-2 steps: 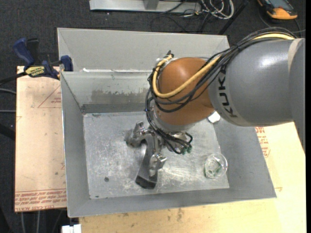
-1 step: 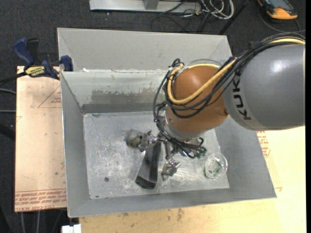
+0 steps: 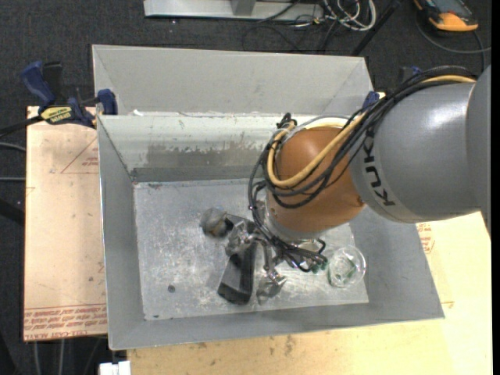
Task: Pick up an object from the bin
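Gripper (image 3: 264, 276) hangs low over the near middle of the bin (image 3: 168, 276), just right of a dark flat block (image 3: 237, 278); whether it is spread or closed cannot be told.

One camera looks down on the grey metal bin (image 3: 117, 209) from above, tilted somewhat rather than straight overhead. It faces the bin's far wall (image 3: 226, 80), whose inner face stands broad at the top of the view, while the near wall (image 3: 273, 326) shrinks to a narrow band at the bottom. The whole bin sits mid-view, with light wooden boards at its left, right and near sides and dark floor (image 3: 47, 22) beyond. The arm (image 3: 426, 158) comes in from the right, higher and nearer the lens — large against the bin.
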Robot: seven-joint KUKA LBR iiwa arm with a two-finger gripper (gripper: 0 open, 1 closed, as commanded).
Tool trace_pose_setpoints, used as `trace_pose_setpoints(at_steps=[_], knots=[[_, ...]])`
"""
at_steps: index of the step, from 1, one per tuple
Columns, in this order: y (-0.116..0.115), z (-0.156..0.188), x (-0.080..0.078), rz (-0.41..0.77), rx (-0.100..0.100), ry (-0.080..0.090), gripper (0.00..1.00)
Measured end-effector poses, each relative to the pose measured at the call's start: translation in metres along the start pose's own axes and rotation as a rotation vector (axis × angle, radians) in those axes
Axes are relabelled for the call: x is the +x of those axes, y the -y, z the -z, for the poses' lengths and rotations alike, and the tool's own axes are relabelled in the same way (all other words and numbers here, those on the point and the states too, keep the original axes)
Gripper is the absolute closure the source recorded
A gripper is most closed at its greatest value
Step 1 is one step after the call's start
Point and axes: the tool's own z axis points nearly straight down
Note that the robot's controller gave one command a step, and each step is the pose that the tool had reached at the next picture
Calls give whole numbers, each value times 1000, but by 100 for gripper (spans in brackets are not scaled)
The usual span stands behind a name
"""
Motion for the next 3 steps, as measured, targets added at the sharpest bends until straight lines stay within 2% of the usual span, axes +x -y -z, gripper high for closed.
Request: trace_pose_setpoints(at_steps=[1,3], knots=[[-11,-31,-11,62,19,59,100],[-10,-29,-10,59,14,60,100]])
